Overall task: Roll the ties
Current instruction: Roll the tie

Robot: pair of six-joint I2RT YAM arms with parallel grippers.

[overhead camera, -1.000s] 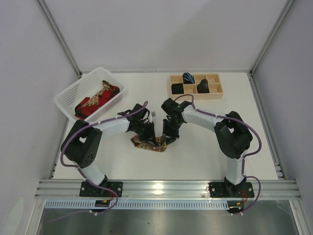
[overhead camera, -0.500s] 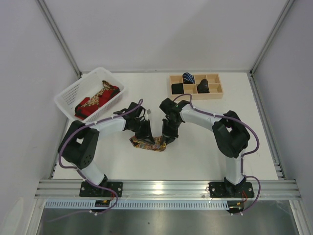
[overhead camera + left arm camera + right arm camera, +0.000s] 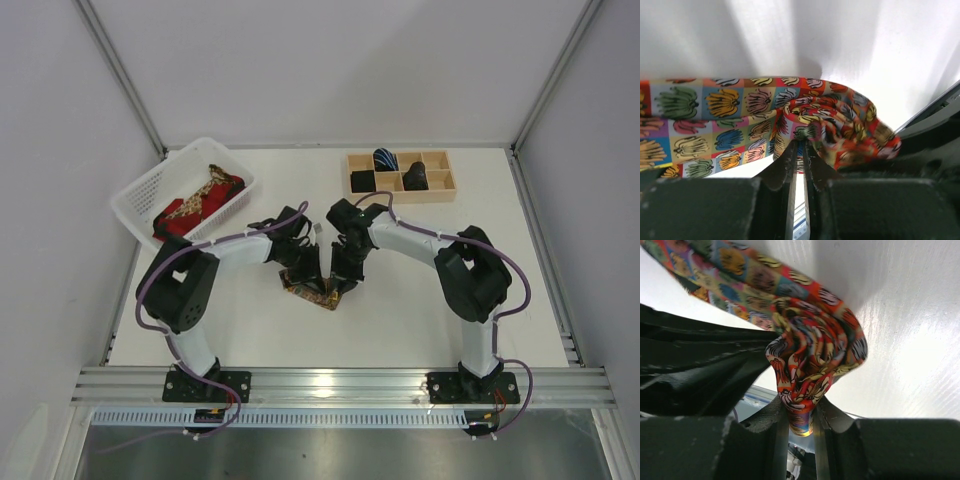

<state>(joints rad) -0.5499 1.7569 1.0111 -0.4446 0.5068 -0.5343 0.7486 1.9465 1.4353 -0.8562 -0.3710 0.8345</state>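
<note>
**Item:** patterned tie [image 3: 312, 291], multicoloured squares. It lies on the table [image 3: 400, 310] between the two arms, nearer the bases than the basket and tray.

**Condition:** partly rolled. One end is wound into a loose, bunched coil, and a flat length runs on from it.

**Left gripper** [image 3: 799, 154]: fingers together, pinching a fold of the tie at the edge of the coil.

**Right gripper** [image 3: 800, 412]: clamped on the bunched coil itself.

**Done, by appearance:** the wooden tray [image 3: 448, 196] holds a blue-striped roll [image 3: 385, 158] and two dark rolls [image 3: 415, 177]. Some compartments show bare wood.

**Left to do:** finish and tighten this coil. A red tie [image 3: 175, 222] and a gold tie [image 3: 190, 207] lie unrolled in the white basket [image 3: 135, 195].

**Not determinable:**
- From above, the arms cover most of the patterned tie.
- The number of turns in the coil cannot be counted.
- The flat tail is cut off at the frame edge in both wrist views.
- Further ties may lie under those in the basket — unclear.
</note>
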